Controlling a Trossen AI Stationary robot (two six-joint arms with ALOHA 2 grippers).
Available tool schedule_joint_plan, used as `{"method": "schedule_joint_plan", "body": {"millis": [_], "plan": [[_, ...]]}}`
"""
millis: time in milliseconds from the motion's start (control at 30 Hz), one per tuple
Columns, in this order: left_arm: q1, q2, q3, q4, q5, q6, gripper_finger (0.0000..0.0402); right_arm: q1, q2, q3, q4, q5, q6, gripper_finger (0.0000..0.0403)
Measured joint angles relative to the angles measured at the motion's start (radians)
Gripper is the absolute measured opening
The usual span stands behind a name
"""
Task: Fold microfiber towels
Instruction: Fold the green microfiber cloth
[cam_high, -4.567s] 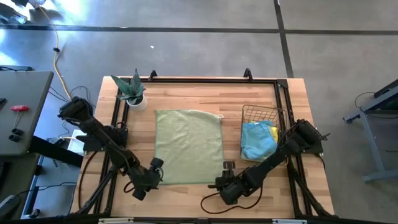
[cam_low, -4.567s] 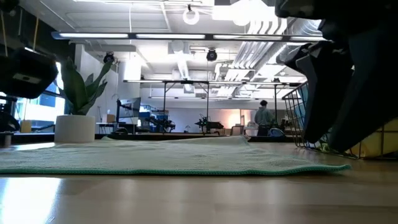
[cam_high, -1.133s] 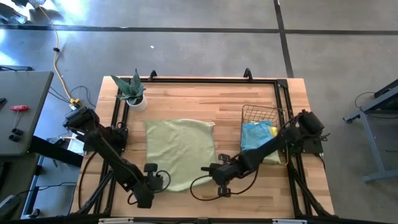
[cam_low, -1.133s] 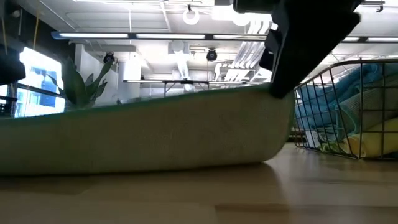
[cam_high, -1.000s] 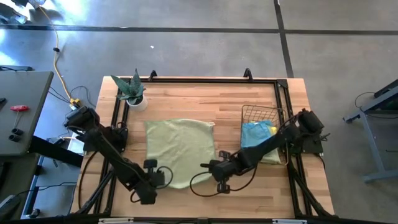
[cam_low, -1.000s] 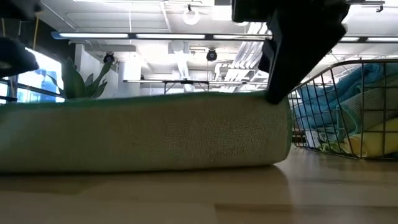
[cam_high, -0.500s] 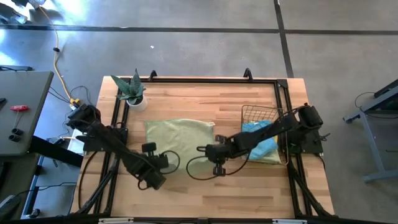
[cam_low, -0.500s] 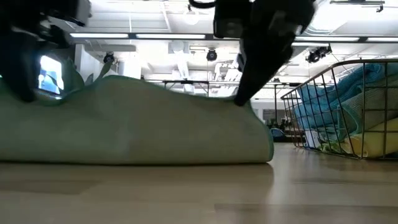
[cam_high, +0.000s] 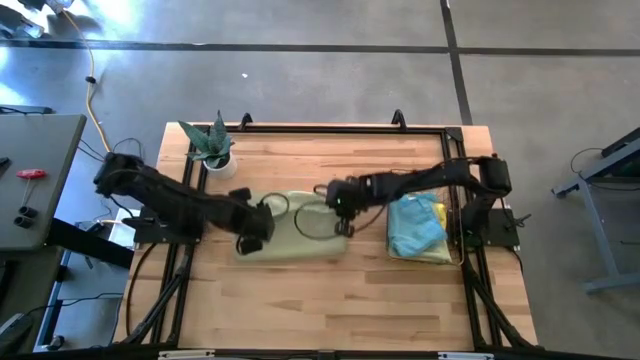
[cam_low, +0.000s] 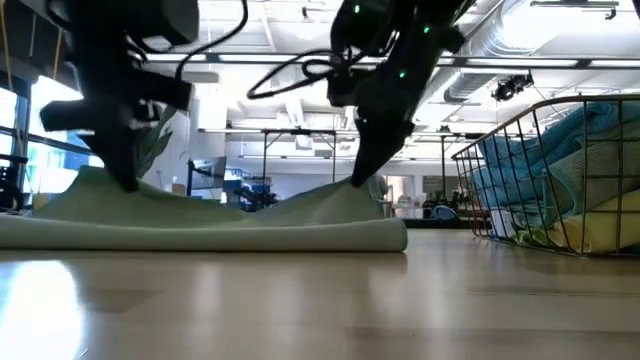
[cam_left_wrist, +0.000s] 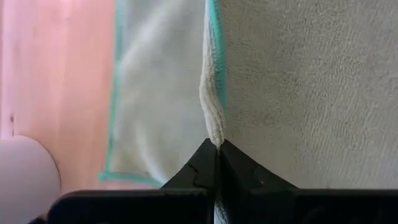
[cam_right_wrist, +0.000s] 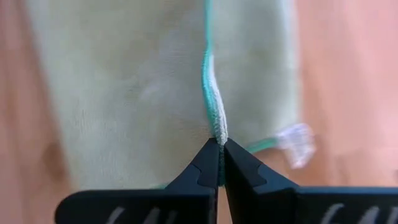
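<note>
- At centre left of the high view, I have the left gripper (cam_high: 262, 226) over the left end of the pale green towel (cam_high: 300, 240). In the left wrist view its fingers (cam_left_wrist: 202, 163) are pressed together on a teal-edged hem of that towel (cam_left_wrist: 298, 93).
- The towel lies mid-worktop (cam_high: 330, 310) as a narrow band, its near side a rounded fold lying on the wood in the low view (cam_low: 250, 236). I judge the first fold, near half carried over the far half, to be almost laid but not released.
- Just right of centre in the high view, the right gripper (cam_high: 338, 200) is at the towel's right end. In the right wrist view its fingers (cam_right_wrist: 208, 163) are likewise clamped on the hem (cam_right_wrist: 214, 118), with a layer of cloth spread beneath.
- In the low view both pinched corners stand up as small peaks, left (cam_low: 100, 180) and right (cam_low: 355, 190), so neither has yet been set flat.
- At the right of the high view the copper wire basket (cam_high: 400, 180) holds a light blue towel (cam_high: 415, 228) and a yellow one (cam_high: 440, 212), both bunched and unfolded; whether more lie under them I cannot tell.
- Progress, as I judge it: one towel partway through folding, none shown finished. What is left is releasing these corners, any further fold on this towel, then the basket's contents.
- The potted plant (cam_high: 212, 148), upper left of the worktop, plays no part.
</note>
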Motion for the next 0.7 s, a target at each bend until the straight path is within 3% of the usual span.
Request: {"method": "schedule_joint_plan", "body": {"millis": [367, 700], "plan": [[0.25, -0.066, -0.136, 0.172, -0.027, 0.218, 0.0, -0.131, 0.038, 0.0, 0.108, 0.011, -0.002, 0.0], [0.373, -0.066, -0.146, 0.179, -0.054, 0.28, 0.0, -0.166, 0.06, -0.001, 0.148, 0.024, -0.002, 0.0]]}}
